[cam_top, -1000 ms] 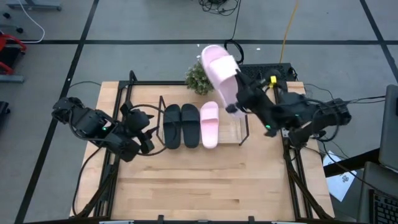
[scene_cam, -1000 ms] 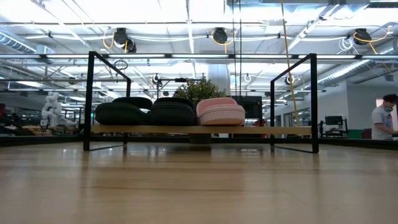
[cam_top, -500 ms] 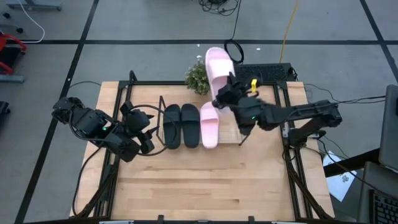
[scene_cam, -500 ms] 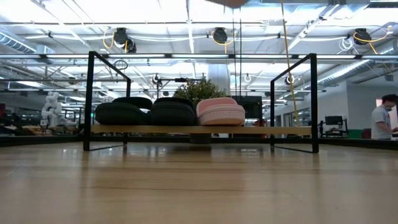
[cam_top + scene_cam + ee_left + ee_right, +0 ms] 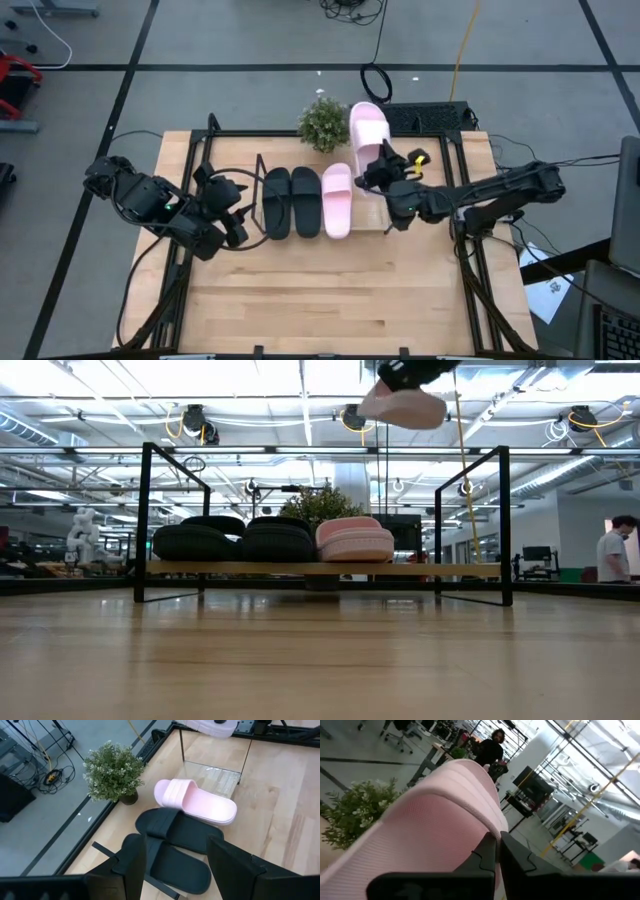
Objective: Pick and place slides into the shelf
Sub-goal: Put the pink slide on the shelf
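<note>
Step in hand: the last of four slides is being carried in over the shelf [image 5: 393,212]; three are already parked, so the job looks close to done.
Right pincer: the right pincer [image 5: 381,176] is clenched on the second pink slide [image 5: 368,148], pinching its edge between both fingers, as the right wrist view shows at close range.
Carried slide: it hangs in the air above the shelf's empty right end, toe pointing away toward the potted plant [image 5: 322,122]; in the low view it floats well above the top rail, not touching the frame.
Shelf: two black slides [image 5: 291,201] and one pink slide [image 5: 337,200] lie side by side on the wood-toned base, filling the left three places; the bare slot is just beside the pink one, on the right.
Left pincer: the left pincer [image 5: 229,203] waits near the shelf's left end, fingers released and holding nothing; its own camera looks across the three shelved slides.
Counter: the counter [image 5: 320,290] in front of the shelf carries none of the slides.
Next move, as judged: lower the slide between the wire uprights, level it and line it up parallel to its pink partner, then let go.
Risk, as judged: the slide could catch the thin frame on the way down or land overlapping its neighbour.
</note>
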You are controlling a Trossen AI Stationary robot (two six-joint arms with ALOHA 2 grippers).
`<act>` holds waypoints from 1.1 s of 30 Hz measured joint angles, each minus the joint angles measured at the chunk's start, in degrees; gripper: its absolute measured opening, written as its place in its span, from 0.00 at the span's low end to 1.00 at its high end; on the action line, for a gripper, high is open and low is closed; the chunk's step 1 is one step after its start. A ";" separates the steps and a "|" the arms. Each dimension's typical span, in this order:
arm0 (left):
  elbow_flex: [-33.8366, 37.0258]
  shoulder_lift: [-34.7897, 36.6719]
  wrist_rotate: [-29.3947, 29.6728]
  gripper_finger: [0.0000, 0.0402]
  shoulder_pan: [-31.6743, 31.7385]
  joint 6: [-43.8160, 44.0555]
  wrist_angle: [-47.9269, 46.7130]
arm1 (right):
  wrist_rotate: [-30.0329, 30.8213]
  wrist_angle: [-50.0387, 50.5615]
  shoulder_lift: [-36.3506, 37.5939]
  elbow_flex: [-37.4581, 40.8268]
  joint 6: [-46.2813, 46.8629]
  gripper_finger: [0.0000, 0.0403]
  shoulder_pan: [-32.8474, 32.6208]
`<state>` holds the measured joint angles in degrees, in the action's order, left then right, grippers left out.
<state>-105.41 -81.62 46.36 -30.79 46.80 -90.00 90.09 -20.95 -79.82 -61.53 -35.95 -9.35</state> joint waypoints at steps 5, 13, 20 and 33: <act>0.00 0.00 0.14 0.50 0.00 1.31 0.02 | -0.12 -16.38 -0.12 6.42 -8.27 0.00 -0.75; 0.02 -0.06 1.48 0.50 0.00 2.04 0.13 | -0.07 -20.87 -0.05 10.10 -6.66 0.00 -3.85; 0.02 -1.56 3.43 0.50 0.59 -2.80 5.61 | -0.12 -22.24 -0.05 8.99 -7.03 0.00 -5.53; 0.07 -12.96 2.99 0.50 9.64 -32.62 36.67 | -1.88 -22.16 -0.05 8.82 -4.90 0.00 -8.34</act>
<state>-105.34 -94.59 49.36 -21.15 14.19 -53.33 88.22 -43.12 -79.88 -52.71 -40.85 -17.68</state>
